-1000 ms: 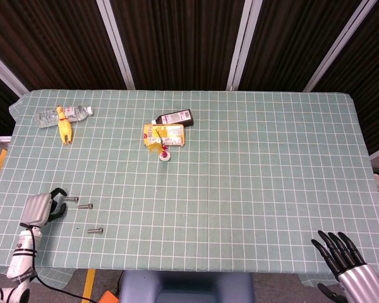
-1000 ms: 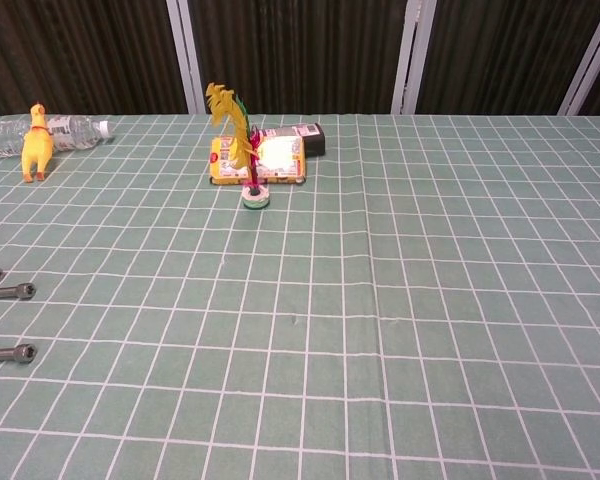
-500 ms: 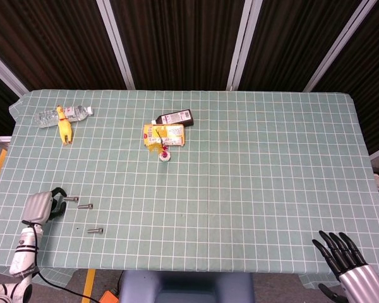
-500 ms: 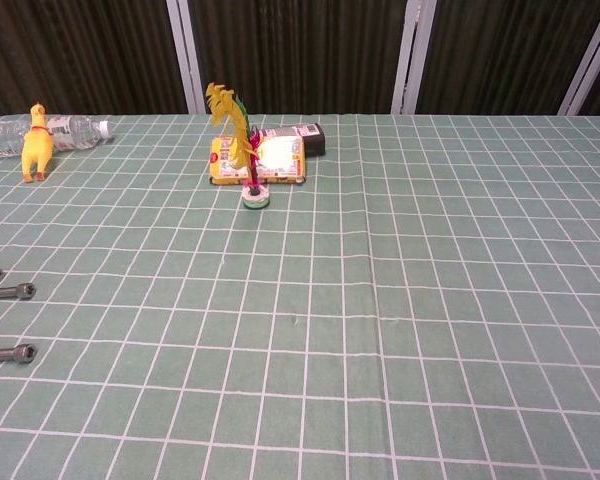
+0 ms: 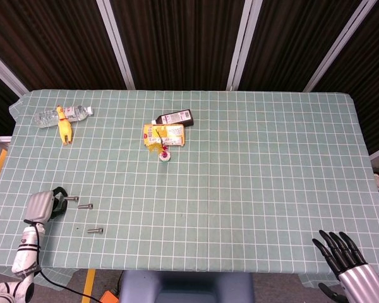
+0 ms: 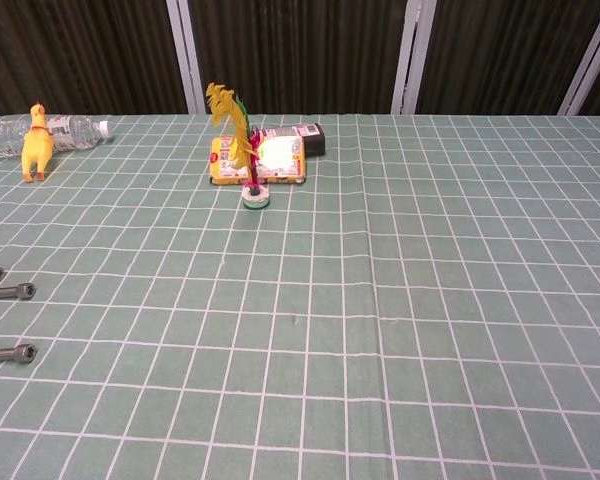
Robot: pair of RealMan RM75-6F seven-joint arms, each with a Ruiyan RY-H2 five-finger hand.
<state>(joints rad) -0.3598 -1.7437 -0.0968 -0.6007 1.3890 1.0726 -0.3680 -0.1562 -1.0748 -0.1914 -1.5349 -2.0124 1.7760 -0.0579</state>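
From my remote station, the table (image 5: 252, 189) under its green checked cloth fills both views. At its near right corner my right hand (image 5: 346, 262) hangs just off the edge, dark fingers spread apart and holding nothing. At the near left my left hand (image 5: 43, 204) rests on the cloth, fingers curled in toward the nearest of three bolts; I cannot tell from the head view whether it actually grips that bolt (image 5: 71, 199). The second bolt (image 5: 84, 206) lies just beside it and the third bolt (image 5: 95, 230) a little nearer the front edge, all apart from one another. Far back on the left, a clear water bottle (image 5: 62, 115) lies on its side with a yellow rubber chicken (image 5: 64, 128) touching it. Mid-table toward the back sit a yellow box (image 5: 166, 133), a dark bottle (image 5: 174, 117) lying just behind it, and a small feathered shuttlecock (image 6: 242, 150) standing upright in front.
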